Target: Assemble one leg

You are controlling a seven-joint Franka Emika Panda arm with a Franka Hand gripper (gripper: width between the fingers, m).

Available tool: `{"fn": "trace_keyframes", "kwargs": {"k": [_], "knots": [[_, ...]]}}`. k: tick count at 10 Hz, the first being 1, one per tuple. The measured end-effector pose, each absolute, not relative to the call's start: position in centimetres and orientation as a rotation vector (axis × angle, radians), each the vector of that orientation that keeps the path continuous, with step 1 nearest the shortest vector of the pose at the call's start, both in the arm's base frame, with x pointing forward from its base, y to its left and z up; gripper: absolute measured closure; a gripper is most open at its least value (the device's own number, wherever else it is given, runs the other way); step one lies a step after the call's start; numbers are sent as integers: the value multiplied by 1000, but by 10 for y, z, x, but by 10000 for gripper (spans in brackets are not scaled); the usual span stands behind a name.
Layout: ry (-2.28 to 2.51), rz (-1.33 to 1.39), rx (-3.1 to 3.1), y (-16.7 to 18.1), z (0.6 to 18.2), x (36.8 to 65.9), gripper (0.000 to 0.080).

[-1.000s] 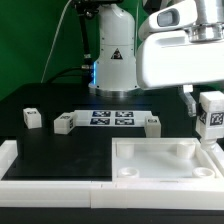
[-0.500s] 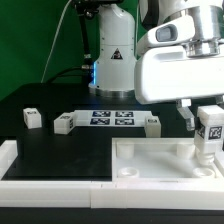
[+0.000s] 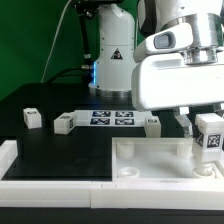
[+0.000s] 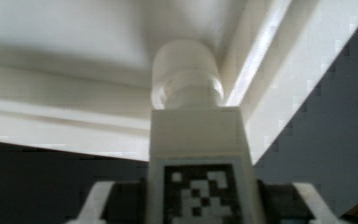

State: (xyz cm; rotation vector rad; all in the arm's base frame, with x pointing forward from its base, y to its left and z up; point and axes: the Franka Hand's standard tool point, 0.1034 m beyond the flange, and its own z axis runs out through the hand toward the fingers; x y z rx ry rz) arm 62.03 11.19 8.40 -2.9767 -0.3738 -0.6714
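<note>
The step in hand is judged to be the seating of one leg point(image 3: 209, 140) into a corner of the white panel point(image 3: 150, 150). The leg is held upright in the tool point(image 3: 205, 128), which is closed on it from both sides. In the wrist view the tool point(image 4: 197, 205) is seen flanking the tagged face of the leg point(image 4: 197, 150), whose rounded end points down at the panel's corner socket.

The leg hangs at the panel's corner on the exterior view's right. Whether its lower end is already touching a socket point(image 3: 205, 169) cannot be told, since the end is hidden against white plastic. A straight, slow descent is called for next, with the leg kept vertical and centred on the hole, and probably a twist once it is seated.

Room is tight. The panel's raised rim lies just beside the leg, and the frame edge cuts off the far side of the tool. Three other legs point(image 3: 64, 124) and the marker board point(image 3: 110, 118) lie well apart on the black bench point(image 3: 60, 150), out of the way.
</note>
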Motion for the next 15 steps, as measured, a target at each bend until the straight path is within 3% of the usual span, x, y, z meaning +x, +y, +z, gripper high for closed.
{"fn": "trace_keyframes", "kwargs": {"k": [5, 9, 11, 12, 13, 15], "knots": [[-390, -645, -2980, 112, 66, 617, 508], [-388, -672, -2974, 113, 66, 618, 508], [-388, -672, -2974, 113, 66, 618, 462], [-388, -672, -2974, 113, 66, 618, 239], [-388, -672, -2975, 113, 66, 618, 177], [-388, -672, -2975, 113, 66, 618, 158]]}}
